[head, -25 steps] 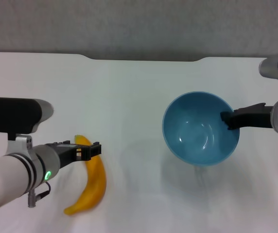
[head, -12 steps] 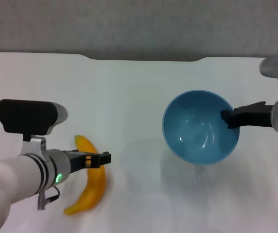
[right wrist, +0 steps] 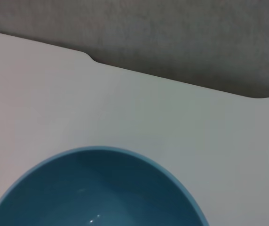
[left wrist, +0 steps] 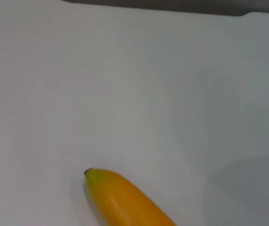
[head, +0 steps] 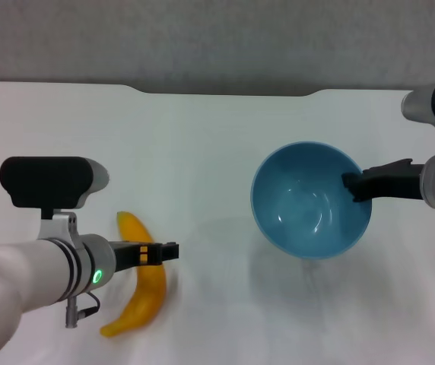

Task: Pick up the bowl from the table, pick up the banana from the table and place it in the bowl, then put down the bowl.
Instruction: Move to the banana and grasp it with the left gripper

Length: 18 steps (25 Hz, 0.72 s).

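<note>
Head view: no writing legible.

Head overhead; wrists low over table [head: 202, 137]

I was working in what looked like a lab test station. A plain white table [head: 202, 137] met a bare grey wall [head: 217, 38].
</note>
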Tool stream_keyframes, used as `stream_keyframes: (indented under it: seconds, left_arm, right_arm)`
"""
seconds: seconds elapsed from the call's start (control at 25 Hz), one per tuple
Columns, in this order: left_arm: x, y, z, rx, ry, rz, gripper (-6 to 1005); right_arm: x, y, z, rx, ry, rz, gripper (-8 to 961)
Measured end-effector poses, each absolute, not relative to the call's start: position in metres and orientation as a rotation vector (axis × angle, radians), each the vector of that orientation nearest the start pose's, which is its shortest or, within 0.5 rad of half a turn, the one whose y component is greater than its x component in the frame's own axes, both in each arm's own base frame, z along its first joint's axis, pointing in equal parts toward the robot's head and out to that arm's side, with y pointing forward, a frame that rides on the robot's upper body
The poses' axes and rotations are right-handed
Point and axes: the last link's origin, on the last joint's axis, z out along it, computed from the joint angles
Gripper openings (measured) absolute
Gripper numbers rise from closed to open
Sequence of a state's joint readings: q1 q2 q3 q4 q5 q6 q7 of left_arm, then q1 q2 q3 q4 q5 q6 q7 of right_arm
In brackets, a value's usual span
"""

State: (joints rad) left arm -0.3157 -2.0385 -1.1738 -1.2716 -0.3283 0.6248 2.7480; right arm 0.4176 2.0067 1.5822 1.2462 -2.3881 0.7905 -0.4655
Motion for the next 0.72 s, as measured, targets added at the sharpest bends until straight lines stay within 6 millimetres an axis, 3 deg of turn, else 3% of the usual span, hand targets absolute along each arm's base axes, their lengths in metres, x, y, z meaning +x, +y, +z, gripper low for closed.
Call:
stream_keyframes:
  seconds: [0.72]
  left_arm:
    - [-0.242, 0.346, -0.083, -1.961, -1.356, 0.012, 876]
  right_arm:
    - [0.213, 0.394, -0.004, -2.219, 0.922, 0.104, 45]
